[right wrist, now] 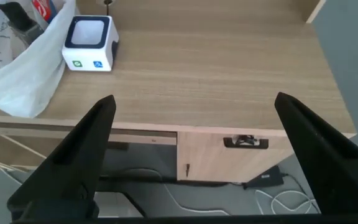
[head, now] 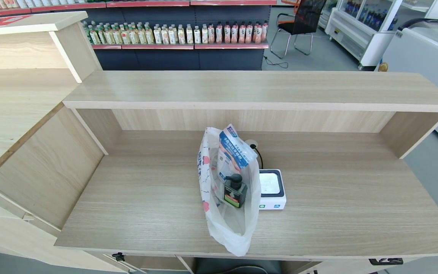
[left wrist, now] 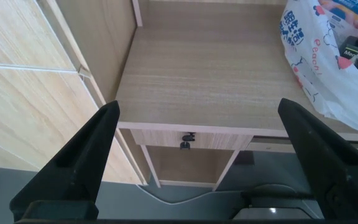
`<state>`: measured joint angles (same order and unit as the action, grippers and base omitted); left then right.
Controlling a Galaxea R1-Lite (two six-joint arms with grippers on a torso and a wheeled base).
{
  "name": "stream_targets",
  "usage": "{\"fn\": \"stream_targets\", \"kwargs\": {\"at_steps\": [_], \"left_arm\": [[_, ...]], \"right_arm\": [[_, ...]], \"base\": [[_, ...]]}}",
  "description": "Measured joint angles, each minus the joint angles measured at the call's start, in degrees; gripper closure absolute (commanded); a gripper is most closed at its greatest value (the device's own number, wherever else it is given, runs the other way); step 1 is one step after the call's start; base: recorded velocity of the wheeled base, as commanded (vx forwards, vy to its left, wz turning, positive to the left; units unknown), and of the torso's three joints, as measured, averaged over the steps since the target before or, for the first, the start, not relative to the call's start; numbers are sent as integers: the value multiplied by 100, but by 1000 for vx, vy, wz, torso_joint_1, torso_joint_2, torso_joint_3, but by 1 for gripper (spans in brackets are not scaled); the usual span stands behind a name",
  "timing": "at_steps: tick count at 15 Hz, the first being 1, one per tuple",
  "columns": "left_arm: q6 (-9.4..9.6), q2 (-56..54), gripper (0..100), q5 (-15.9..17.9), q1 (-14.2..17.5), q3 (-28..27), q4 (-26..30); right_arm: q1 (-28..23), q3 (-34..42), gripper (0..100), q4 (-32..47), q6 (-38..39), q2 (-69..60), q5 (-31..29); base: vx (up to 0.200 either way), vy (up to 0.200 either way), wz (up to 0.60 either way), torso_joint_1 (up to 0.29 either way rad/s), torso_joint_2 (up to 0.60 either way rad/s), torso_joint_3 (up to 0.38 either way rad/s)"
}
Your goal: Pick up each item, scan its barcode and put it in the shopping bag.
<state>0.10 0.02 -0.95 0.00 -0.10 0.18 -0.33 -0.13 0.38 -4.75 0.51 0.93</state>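
- Left claw point(left wrist: 199, 107) wide open, empty, held out past the near edge of the tabletop point(head: 356, 213), on the left side.
- Right claw point(right wrist: 196, 101) the same: spread wide, nothing in it, off the near edge on the right.
- Shopping bag point(head: 226, 224) sits mid-tabletop, bottom end at the near edge, mouth open upward.
- Dark pump bottle point(head: 235, 191) is upright inside the bag.
- White scanner point(head: 271, 189) is on the tabletop just right of the bag, window up, against the bag's side.
- Blue-and-white pouch point(head: 231, 152) is in the bag behind the bottle, top sticking out.
- Black cable point(head: 257, 154) runs behind the scanner.
- Store shelf point(head: 173, 46) of drink bottles stands beyond the counter.
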Motion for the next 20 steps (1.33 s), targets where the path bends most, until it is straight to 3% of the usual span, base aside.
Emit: {"fn": "stream_targets", "kwargs": {"at_steps": [7,16,19,20], "left_arm": [[-2,0,0,0,0,0,0],[72,0,0,2,0,0,-2],[34,0,0,2,0,0,-2],[33,0,0,2,0,0,-2]], "right_arm": [[0,4,0,13,9,-76,0],[0,4,0,20,-4,-73,2],[4,4,0,22,-4,-73,2],[0,4,100,22,-4,-73,2]], "base": [[0,0,0,0,0,0],[0,-200,0,1,3,2],[0,0,0,0,0,0],[0,0,0,0,0,0]]}}
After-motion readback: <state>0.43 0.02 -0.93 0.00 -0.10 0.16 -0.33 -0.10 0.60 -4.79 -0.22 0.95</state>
